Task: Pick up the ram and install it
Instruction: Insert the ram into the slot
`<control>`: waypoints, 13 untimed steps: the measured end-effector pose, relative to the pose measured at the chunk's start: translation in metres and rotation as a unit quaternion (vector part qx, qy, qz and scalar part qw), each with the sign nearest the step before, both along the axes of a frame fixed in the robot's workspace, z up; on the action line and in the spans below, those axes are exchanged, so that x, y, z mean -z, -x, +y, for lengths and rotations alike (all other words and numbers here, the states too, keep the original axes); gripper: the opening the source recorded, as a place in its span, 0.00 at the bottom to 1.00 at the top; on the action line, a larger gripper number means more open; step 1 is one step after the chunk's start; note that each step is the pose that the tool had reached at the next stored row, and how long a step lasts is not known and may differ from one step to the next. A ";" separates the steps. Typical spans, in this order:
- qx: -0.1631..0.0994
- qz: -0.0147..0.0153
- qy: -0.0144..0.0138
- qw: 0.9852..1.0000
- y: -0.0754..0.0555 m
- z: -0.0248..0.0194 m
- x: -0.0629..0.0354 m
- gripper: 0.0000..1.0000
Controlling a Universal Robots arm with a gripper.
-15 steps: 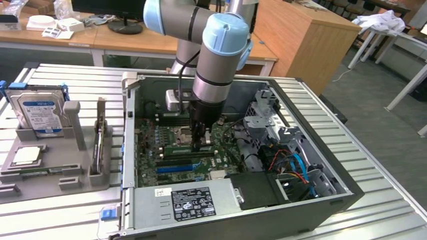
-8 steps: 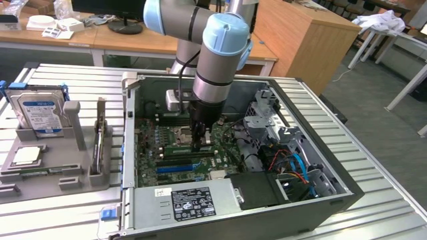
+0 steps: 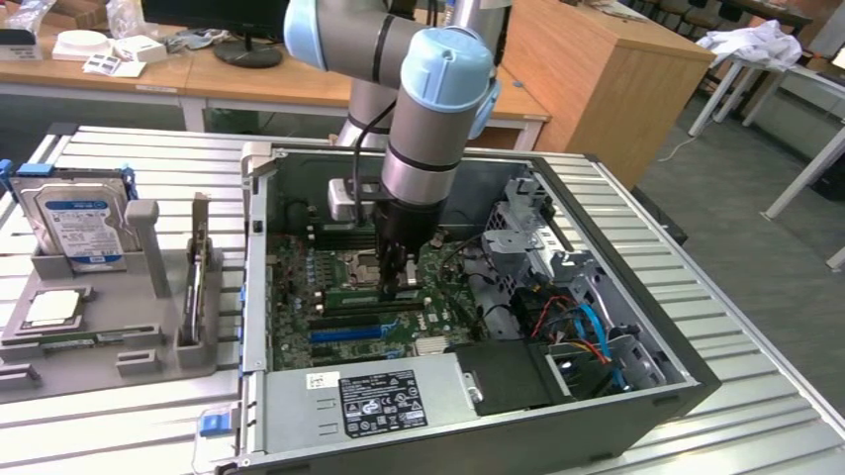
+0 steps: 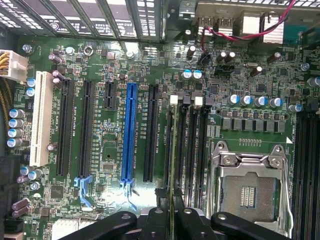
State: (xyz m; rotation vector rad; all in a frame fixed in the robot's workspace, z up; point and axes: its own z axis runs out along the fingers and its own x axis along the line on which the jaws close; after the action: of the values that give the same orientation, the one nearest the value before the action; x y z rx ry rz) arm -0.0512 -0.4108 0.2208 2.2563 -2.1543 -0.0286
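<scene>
One ram (image 4: 172, 150) stick is what your gripper (image 4: 172, 216) has hold of. In the wrist view the dark fingers (image 4: 150, 222) are drawn in narrow on the thin green board, which you see edge-on, running straight out ahead of them.

The arm (image 3: 436, 109) reaches down into the open computer case (image 3: 257, 247), with the gripper low over the motherboard (image 4: 115, 60). Directly beneath the gripper lies a bank of memory slots (image 4: 193, 145). The ram lines up along the slot of that bank farthest from the CPU socket (image 4: 250, 190). It looks down at slot level, but from this angle you cannot tell whether its edge is seated or only just above the slot.

The empty socket sits just beside the gripper on one flank of the bank. On the other flank are a black expansion slot (image 4: 149, 132), then the blue expansion slot (image 4: 129, 132), and farther off the white slot (image 4: 40, 117).

Outside the case, well apart from the gripper toward the exterior view's left, a grey holder (image 3: 148, 327) carries the blue-labelled hard drive (image 3: 77, 223), standing upright, and the square processor chip (image 3: 50, 309), lying flat. The power supply (image 3: 376, 401) fills the case corner nearer the exterior camera than the gripper.
</scene>
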 end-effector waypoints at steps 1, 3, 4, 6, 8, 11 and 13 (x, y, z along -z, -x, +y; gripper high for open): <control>0.000 0.000 0.000 1.000 0.000 0.0000 0.0000 0.14; 0.000 0.000 0.000 1.000 0.000 0.0000 0.0003 0.14; 0.000 0.000 0.000 1.000 0.000 0.0000 0.0006 0.14; 0.000 0.000 0.000 1.000 0.000 0.0001 0.0018 0.14; 0.000 0.000 0.001 1.000 0.000 0.0000 0.0022 0.14; 0.000 0.000 0.001 1.000 0.000 0.0000 0.0025 0.14; 0.000 0.000 0.001 1.000 0.000 0.0000 0.0025 0.14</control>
State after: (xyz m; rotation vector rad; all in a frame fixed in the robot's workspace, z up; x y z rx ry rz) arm -0.0515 -0.4107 0.2183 2.2556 -2.1539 -0.0275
